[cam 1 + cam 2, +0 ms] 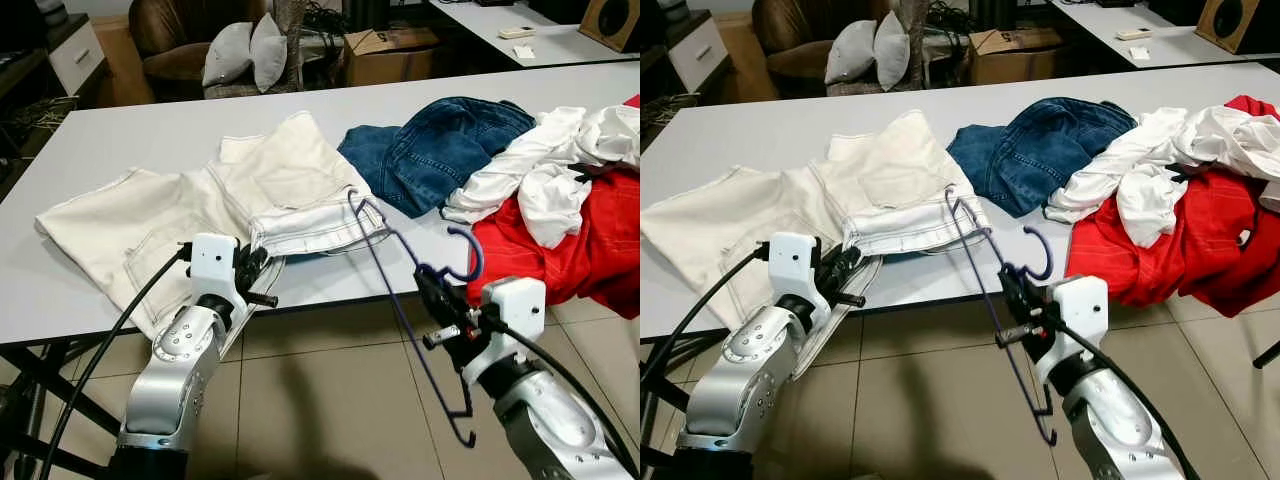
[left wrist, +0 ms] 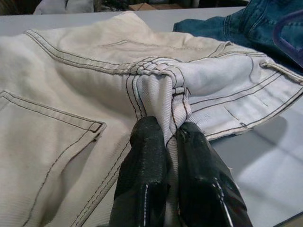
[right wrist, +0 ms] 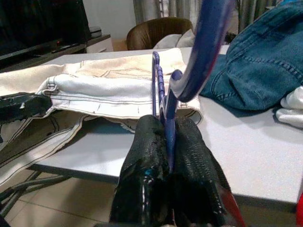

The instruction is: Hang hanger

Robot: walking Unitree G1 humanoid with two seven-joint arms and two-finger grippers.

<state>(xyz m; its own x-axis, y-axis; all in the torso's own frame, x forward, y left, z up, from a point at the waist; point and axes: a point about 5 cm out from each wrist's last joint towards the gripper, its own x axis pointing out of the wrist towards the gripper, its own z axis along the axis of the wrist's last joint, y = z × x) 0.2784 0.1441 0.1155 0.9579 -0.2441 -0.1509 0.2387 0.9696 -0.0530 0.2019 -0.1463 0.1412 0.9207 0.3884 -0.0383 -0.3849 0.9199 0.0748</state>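
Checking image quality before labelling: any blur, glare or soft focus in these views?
Eye views: sharp, even light, soft glare on the table, arm shadows on the floor. Left wrist view: the trousers are crisp, the left gripper's fingers slightly soft. Right wrist view: the hanger up close and the right gripper are blurred; the jeans are sharper.

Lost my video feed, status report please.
Left gripper shut on cream trousers at table edge. Right gripper shut on blue hanger, one end in waistband. Jeans lie beyond.
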